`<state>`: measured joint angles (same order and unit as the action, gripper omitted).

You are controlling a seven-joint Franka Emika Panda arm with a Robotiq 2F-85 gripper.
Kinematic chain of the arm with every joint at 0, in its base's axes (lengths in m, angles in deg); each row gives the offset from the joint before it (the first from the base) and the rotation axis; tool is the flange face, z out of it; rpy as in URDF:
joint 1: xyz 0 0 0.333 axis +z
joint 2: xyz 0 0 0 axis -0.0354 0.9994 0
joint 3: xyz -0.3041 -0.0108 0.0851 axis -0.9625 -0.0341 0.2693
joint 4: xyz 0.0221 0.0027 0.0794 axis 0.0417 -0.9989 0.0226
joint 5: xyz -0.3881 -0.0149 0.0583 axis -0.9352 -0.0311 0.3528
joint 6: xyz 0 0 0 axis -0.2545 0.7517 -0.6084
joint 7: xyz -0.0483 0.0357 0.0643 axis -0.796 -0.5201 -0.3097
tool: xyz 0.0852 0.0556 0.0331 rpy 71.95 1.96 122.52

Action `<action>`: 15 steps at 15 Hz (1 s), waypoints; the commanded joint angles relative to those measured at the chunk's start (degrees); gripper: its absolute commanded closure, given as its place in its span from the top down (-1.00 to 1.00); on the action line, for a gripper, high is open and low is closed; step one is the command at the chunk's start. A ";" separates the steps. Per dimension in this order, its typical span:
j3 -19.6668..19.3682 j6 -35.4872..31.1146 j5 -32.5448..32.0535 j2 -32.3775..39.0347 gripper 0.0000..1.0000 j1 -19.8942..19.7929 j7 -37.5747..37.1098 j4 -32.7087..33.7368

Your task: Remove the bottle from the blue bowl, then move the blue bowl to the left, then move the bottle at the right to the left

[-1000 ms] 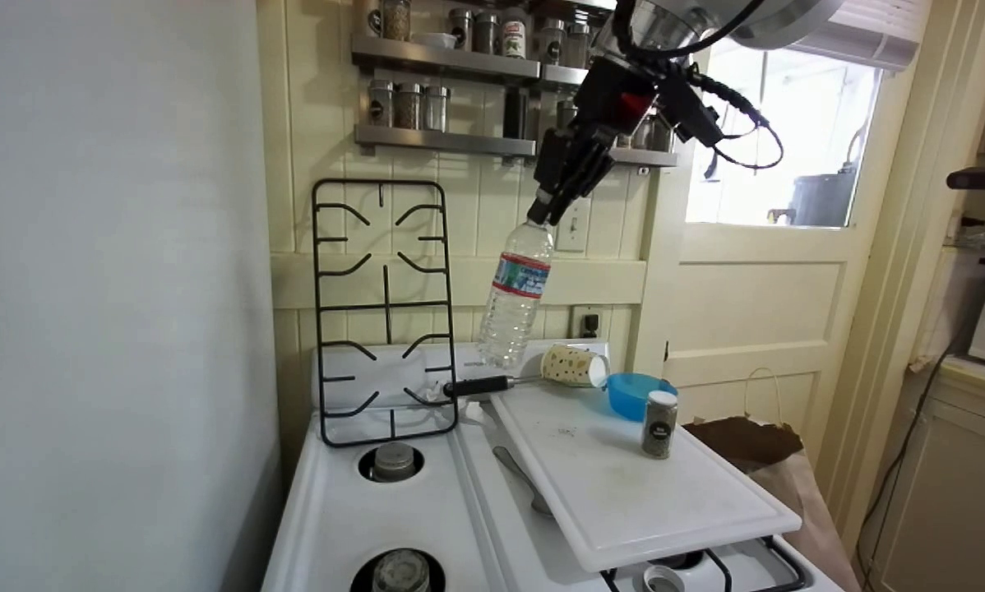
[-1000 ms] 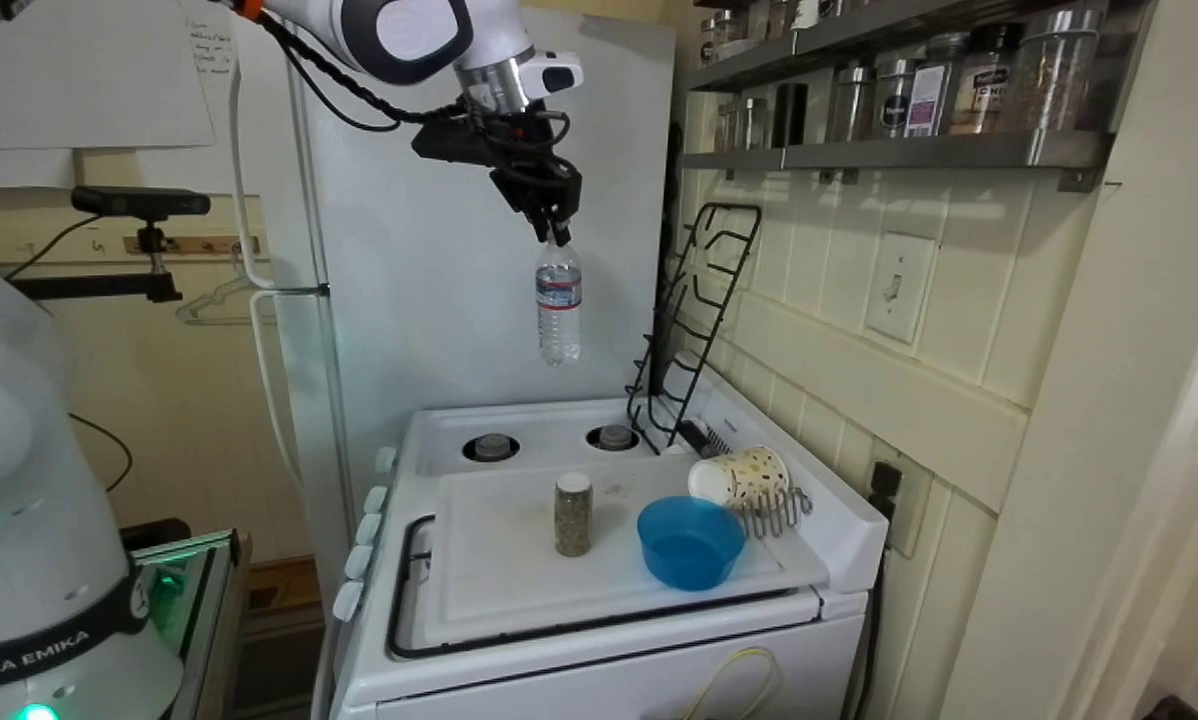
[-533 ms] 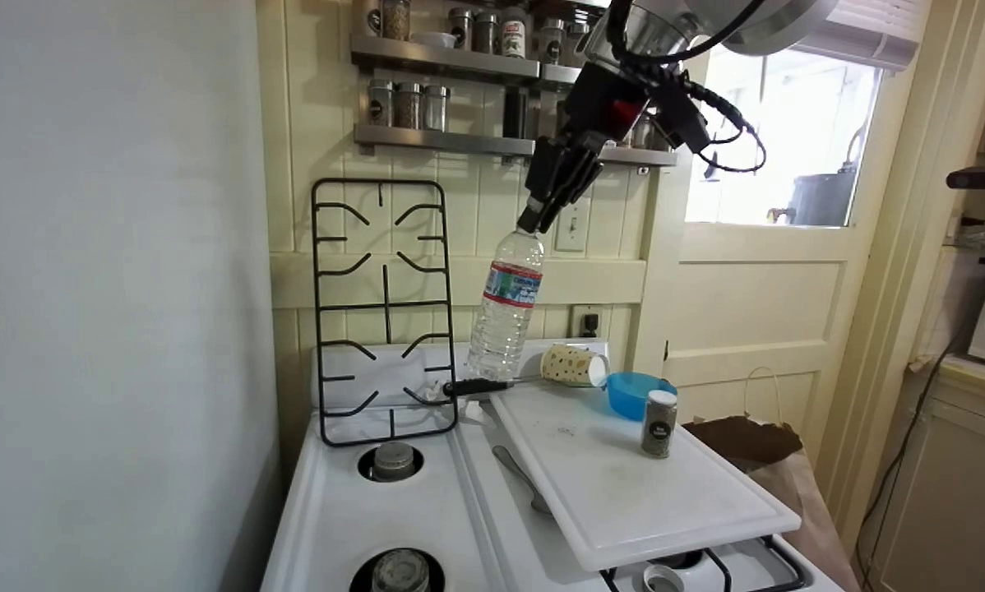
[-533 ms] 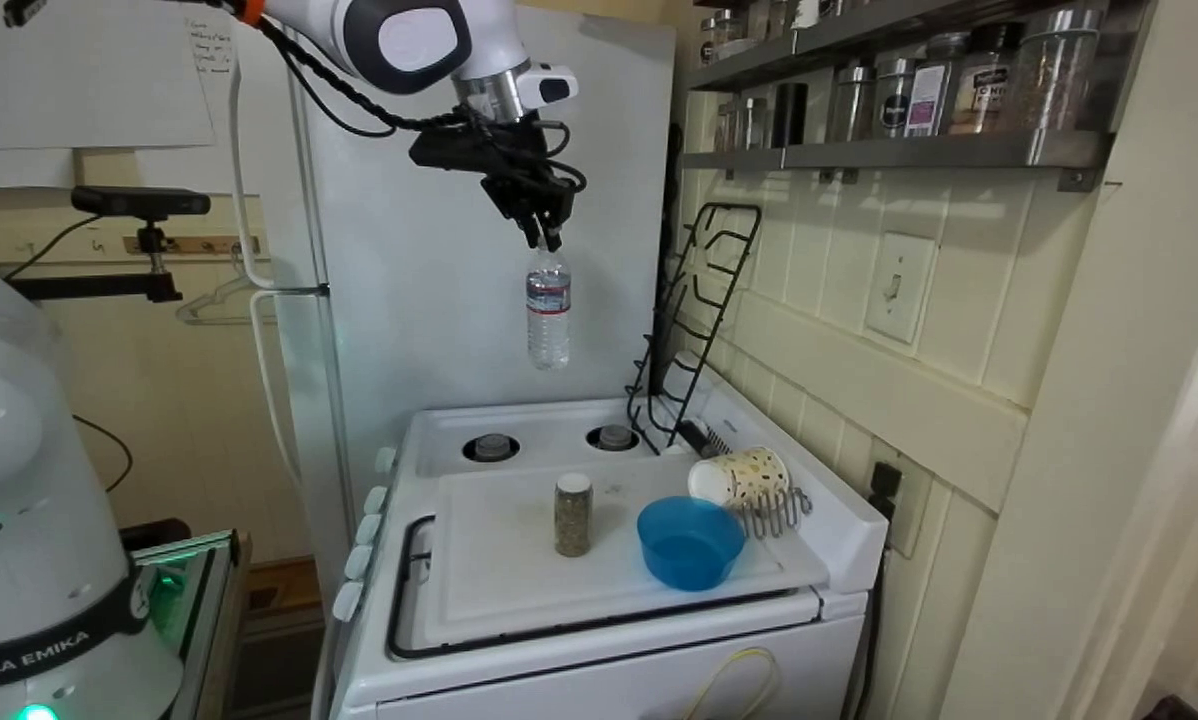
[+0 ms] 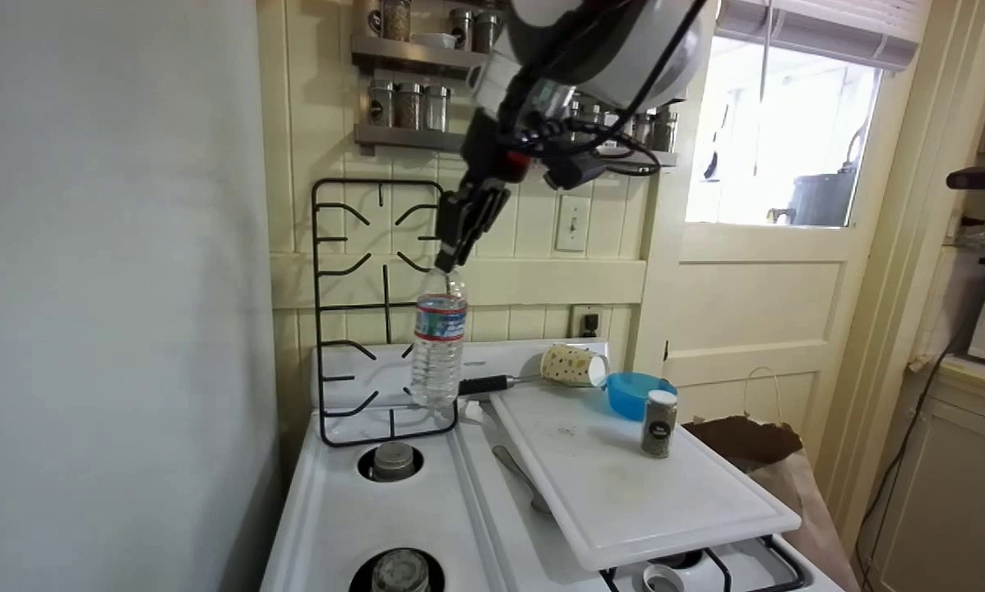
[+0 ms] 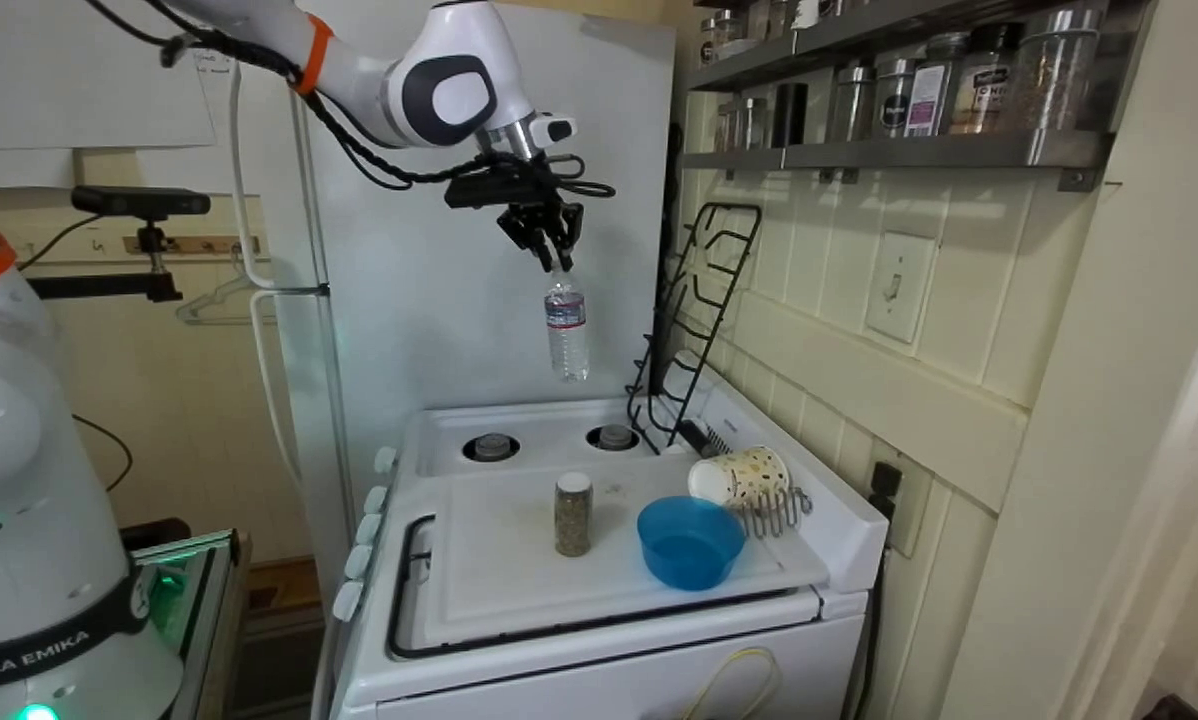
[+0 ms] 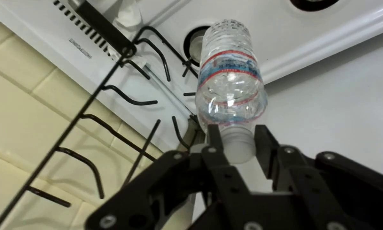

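Gripper: clamping the water bottle from both sides at its top end.
Bottle's place: hanging below the gripper, out of the blue bowl, which is sitting well apart on the white board.
Bottle's long axis: running nearly upright, leaning slightly, base pointing down.
Base to stove: hovering above it, not touching; from where I'm standing, I'm not managing to tell whether it's hanging squarely over the rear burner.
Bottle to grate: hanging near it, apart.
Set-down: I'm guessing it's turning on a straight lowering, base first, the lean being squared up before any letting go.
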<state>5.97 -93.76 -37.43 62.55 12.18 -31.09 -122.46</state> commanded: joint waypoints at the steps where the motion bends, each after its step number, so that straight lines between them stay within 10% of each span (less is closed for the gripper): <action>1: 3.31 -2.03 0.36 10.47 -0.84 1.52 -0.41 8.39; 15: 7.07 -8.37 1.71 20.06 -0.84 -0.95 -1.72 9.10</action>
<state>12.01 -98.84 -36.39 81.36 11.42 -32.86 -113.17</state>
